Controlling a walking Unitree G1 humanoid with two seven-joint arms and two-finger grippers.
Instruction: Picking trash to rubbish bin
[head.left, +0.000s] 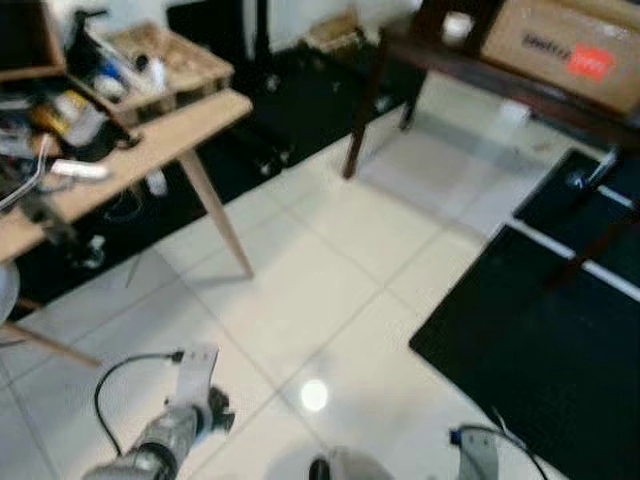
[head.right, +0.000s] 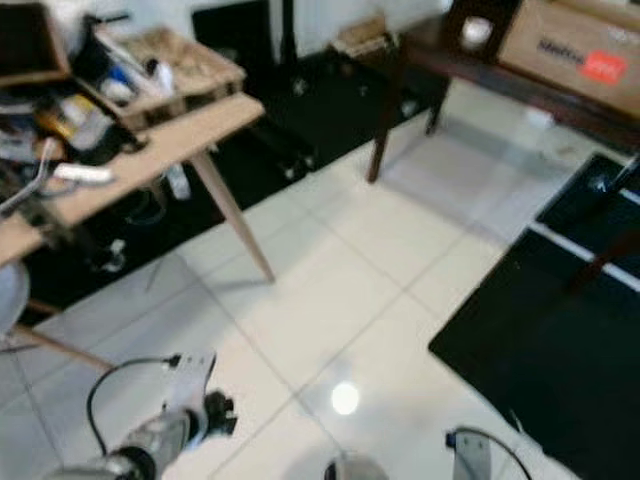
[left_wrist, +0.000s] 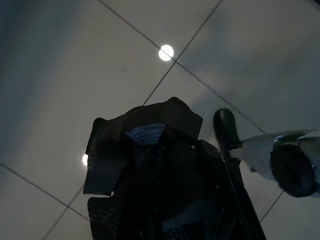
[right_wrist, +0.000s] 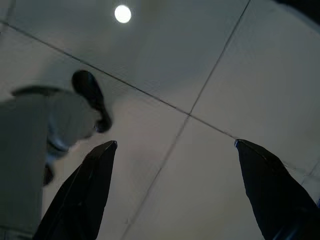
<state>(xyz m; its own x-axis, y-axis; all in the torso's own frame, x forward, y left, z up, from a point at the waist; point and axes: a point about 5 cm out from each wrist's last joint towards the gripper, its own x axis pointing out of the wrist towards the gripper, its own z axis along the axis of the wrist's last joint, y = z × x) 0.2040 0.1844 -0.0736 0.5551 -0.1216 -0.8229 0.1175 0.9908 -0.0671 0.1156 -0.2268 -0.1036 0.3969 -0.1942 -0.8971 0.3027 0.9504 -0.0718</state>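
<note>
Two black fingers of the right gripper (right_wrist: 175, 185) stand wide apart over bare white floor tiles (right_wrist: 220, 75), while the left gripper (left_wrist: 165, 165) is clamped on a crumpled dark piece of trash (left_wrist: 145, 145) held above the same floor. Beyond the arms stand a cluttered wooden table (head.left: 150, 140), a black mat (head.left: 540, 340), and a dark bench (head.left: 470, 65) carrying a cardboard box (head.left: 565, 45).
</note>
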